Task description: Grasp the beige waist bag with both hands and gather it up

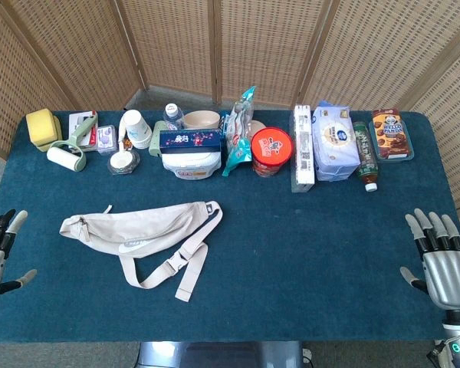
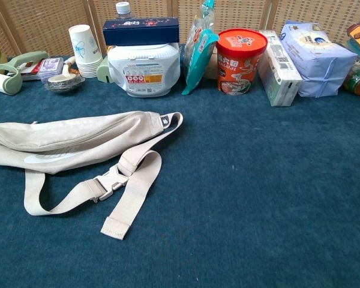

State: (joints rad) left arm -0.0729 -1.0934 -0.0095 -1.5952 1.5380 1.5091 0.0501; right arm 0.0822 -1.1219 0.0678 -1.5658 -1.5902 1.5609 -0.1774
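In the head view the beige waist bag lies flat on the blue tablecloth, left of centre and nearer the front edge than the far row of goods, its long axis running left to right with a slight rise toward the right end. The left hand hovers at the left edge with fingers spread, holding nothing — it is the nearer one, the bag's zipper end lying just to its right. The right hand, also spread and empty, hovers at the right edge, well apart from the bag. In the chest view neither hand shows; the strap loops toward the front, its buckle closed and its free end pointing near — so the right arm likely has the longer reach.
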